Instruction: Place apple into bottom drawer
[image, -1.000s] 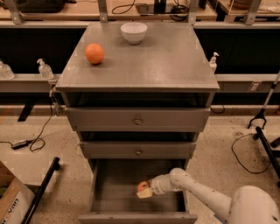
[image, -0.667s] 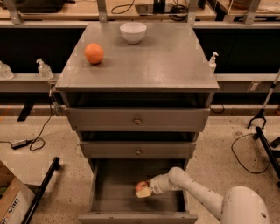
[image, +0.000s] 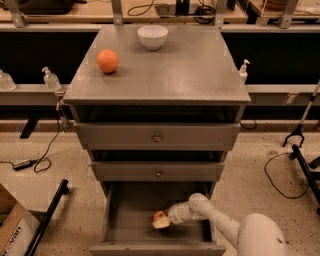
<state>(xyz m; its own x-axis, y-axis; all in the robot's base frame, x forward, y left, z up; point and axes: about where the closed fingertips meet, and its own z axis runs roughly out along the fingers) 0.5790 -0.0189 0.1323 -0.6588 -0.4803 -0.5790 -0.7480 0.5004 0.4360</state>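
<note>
The bottom drawer (image: 125, 229) of the grey cabinet stands pulled open toward me. My gripper (image: 161, 220) reaches into it from the lower right on a white arm. The apple (image: 159, 216), small and red with a pale patch, sits at the gripper's tip, low inside the drawer near its middle. I cannot tell whether the apple rests on the drawer floor.
An orange round fruit (image: 108, 61) and a white bowl (image: 152, 36) stand on the cabinet top (image: 190, 65). Two shallower knobbed drawers above are closed. A cardboard box (image: 12, 230) and a black pole (image: 47, 217) lie on the floor at left; cables and a stand at right.
The gripper and apple have stayed at nearly the same spot in the drawer, shifting very slightly left and down.
</note>
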